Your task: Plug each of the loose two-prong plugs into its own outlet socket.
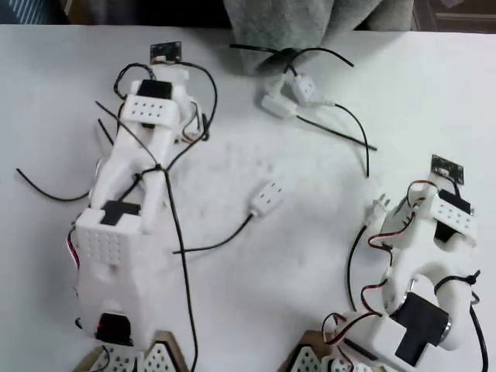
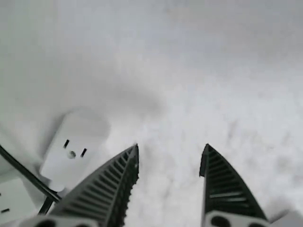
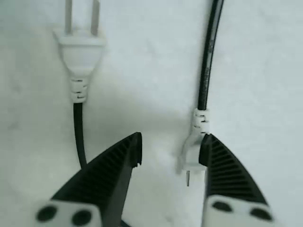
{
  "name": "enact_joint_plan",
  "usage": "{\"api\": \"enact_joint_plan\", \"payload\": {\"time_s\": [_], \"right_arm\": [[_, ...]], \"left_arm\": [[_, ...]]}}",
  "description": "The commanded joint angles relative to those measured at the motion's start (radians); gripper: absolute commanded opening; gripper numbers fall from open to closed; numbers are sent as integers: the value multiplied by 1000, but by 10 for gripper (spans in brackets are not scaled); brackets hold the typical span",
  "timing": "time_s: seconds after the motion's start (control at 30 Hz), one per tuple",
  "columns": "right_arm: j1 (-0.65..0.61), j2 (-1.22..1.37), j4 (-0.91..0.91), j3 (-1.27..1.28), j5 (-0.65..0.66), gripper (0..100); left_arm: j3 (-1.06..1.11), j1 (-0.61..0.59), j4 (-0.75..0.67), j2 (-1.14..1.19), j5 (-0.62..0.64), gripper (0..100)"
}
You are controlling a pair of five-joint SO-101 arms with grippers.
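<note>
My right gripper (image 3: 173, 139) is open just above the table. A white two-prong plug (image 3: 191, 153) on a black cord lies between its fingers, close against one fingertip (image 3: 222, 170). A second white plug (image 3: 79, 47) lies farther ahead with both prongs pointing away. In the high view one plug (image 1: 377, 207) lies just left of the right arm (image 1: 434, 225). My left gripper (image 2: 170, 149) is open over bare table, with nothing between its fingers. A white outlet socket (image 2: 73, 146) lies just beside one finger (image 2: 113, 184). Another socket (image 1: 267, 198) rests mid-table.
Two more white sockets (image 1: 291, 97) with black cords lie at the back, by a grey cloth (image 1: 302, 23). A corner of another socket (image 2: 7, 201) shows in the left wrist view. Loose black wires (image 1: 46, 194) trail around the left arm (image 1: 132, 194).
</note>
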Motion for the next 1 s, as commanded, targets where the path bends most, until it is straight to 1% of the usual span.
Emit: {"api": "enact_joint_plan", "payload": {"time_s": [0.0,0.13,0.27,0.47,0.53,0.6,0.73,0.87,0.97], "right_arm": [[50,-31,-27,0,-3,235],[90,-30,-28,11,-2,259],[93,-30,-38,63,81,259],[102,-30,-162,109,87,257],[110,-30,-162,124,89,235],[111,-30,-163,132,91,193],[111,-30,-147,147,152,127],[111,-30,-96,155,175,115],[105,-30,-94,152,216,104]], "left_arm": [[-29,-7,-14,-10,-2,219],[-28,-7,-14,-8,-3,219],[-28,-7,-14,-8,-3,219],[-28,-7,-8,-8,-3,219],[-26,-8,-6,-8,-3,219],[-26,-10,-6,-8,-3,219],[-26,-8,-6,-7,-3,219],[-26,-10,-6,-7,-3,219],[-26,-12,-6,-7,-3,219]]}}
